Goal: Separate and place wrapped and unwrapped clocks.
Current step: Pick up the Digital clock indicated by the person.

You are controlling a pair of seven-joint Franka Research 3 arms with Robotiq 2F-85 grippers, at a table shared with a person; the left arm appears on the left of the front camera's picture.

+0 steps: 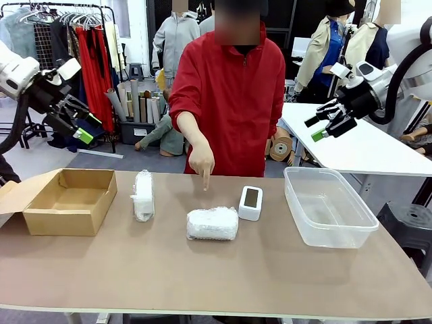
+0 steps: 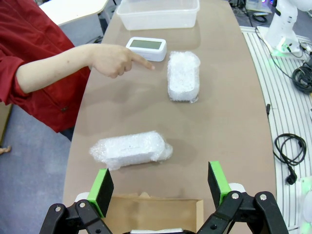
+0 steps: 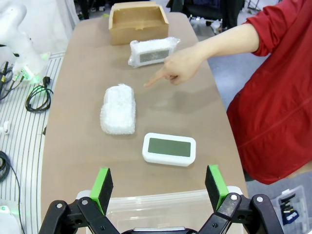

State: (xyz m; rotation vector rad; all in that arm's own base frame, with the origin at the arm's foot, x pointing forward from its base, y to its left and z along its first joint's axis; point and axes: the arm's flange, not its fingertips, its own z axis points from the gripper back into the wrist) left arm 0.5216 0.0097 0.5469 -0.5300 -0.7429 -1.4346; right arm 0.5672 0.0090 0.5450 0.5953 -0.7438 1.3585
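Two wrapped clocks in white bubble-wrap lie on the table: one (image 1: 143, 195) (image 2: 130, 149) (image 3: 151, 51) near the cardboard box, one (image 1: 212, 223) (image 2: 183, 76) (image 3: 118, 109) in the middle. The bare white clock (image 1: 250, 202) (image 2: 146, 48) (image 3: 169, 148) with a grey screen rests right of it. The person's hand (image 1: 201, 162) (image 2: 114, 58) (image 3: 178, 68) points a finger down beside the middle bundle. My left gripper (image 1: 82, 128) (image 2: 161, 186) hangs open high at the left, above the box. My right gripper (image 1: 322, 127) (image 3: 160, 185) hangs open high at the right, over the tub.
An open brown cardboard box (image 1: 50, 216) (image 2: 151, 214) (image 3: 137, 20) sits at the table's left end. A clear plastic tub (image 1: 329, 206) (image 2: 158, 13) (image 3: 161, 209) sits at the right end. The person in red stands at the far edge. Cables (image 2: 288, 151) lie on the floor.
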